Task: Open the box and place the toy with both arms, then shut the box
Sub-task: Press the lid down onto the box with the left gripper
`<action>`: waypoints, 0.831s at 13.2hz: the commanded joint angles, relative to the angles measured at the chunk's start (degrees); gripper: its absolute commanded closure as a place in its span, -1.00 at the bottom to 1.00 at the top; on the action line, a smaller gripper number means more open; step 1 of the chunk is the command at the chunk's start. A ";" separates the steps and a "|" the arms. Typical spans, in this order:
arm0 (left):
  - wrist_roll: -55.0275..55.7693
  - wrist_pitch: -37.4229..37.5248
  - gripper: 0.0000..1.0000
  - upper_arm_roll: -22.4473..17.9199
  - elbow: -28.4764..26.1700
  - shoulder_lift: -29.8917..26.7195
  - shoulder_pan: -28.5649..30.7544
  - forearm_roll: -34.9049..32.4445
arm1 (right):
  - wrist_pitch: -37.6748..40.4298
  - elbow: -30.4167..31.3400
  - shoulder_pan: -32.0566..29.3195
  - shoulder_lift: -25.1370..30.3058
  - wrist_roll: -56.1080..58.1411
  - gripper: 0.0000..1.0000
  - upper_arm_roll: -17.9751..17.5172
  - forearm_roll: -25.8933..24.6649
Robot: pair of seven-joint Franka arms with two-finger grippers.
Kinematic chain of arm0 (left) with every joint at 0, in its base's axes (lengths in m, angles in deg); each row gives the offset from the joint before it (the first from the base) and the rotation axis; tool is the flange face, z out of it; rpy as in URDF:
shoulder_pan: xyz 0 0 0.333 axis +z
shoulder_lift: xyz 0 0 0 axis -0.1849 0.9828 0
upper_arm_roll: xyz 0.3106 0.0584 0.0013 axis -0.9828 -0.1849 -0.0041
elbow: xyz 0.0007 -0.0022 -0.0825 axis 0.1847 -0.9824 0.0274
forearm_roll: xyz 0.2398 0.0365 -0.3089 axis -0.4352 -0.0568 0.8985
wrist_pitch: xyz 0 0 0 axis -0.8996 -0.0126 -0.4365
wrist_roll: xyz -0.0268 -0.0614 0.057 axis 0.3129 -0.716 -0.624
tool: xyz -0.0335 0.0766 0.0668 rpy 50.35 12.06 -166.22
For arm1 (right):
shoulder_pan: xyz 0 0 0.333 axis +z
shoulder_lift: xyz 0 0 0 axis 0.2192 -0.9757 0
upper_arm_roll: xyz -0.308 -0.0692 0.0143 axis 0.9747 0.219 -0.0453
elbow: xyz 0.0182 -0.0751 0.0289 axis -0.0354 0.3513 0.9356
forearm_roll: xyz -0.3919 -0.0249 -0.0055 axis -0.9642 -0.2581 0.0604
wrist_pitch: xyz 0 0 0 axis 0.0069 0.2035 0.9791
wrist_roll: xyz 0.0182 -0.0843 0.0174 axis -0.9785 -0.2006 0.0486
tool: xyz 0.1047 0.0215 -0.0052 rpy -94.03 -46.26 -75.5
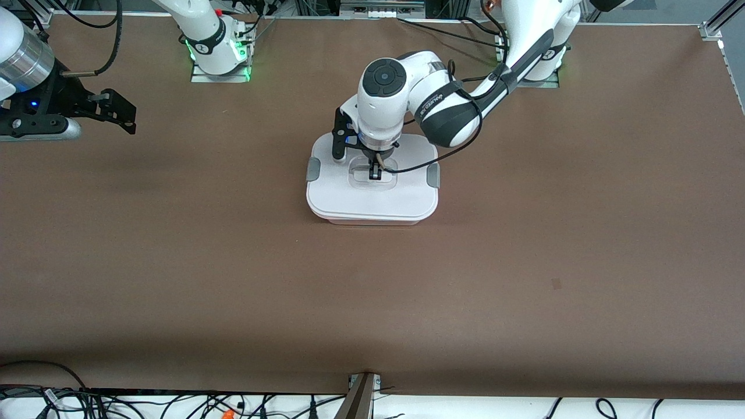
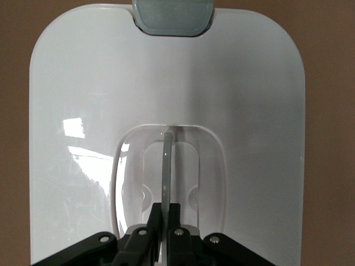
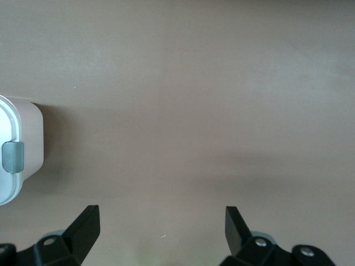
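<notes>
The box (image 1: 372,201) stands mid-table with its white lid (image 1: 355,195) on and a grey clip (image 1: 313,169) at each side. My left gripper (image 1: 376,173) is down in the lid's recess, shut on the clear upright handle (image 2: 166,166). In the left wrist view, the left gripper (image 2: 166,213) pinches the thin handle between both fingers, with one clip (image 2: 173,16) at the lid's edge. My right gripper (image 1: 123,116) waits open and empty over the bare table toward the right arm's end. In the right wrist view (image 3: 162,221), the box's end (image 3: 16,149) shows. The toy is out of view.
The brown table (image 1: 372,302) stretches wide around the box. The arm bases (image 1: 218,52) stand along its edge farthest from the front camera. Cables (image 1: 174,404) lie off the table's nearest edge.
</notes>
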 commanded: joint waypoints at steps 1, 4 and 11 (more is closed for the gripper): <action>1.14 0.22 1.00 -0.32 -0.73 0.51 0.28 -1.73 | 1.56 -1.13 -0.23 0.07 -0.13 -1.00 -0.51 0.43; 4.48 1.70 1.00 -0.14 -0.99 0.33 0.90 -0.94 | 1.56 -1.13 -0.23 0.07 -0.05 -1.00 -0.51 0.43; 4.75 1.63 1.00 -0.23 -0.99 0.59 0.99 -0.94 | 1.56 -1.13 -0.23 0.07 -0.05 -1.00 -0.51 0.43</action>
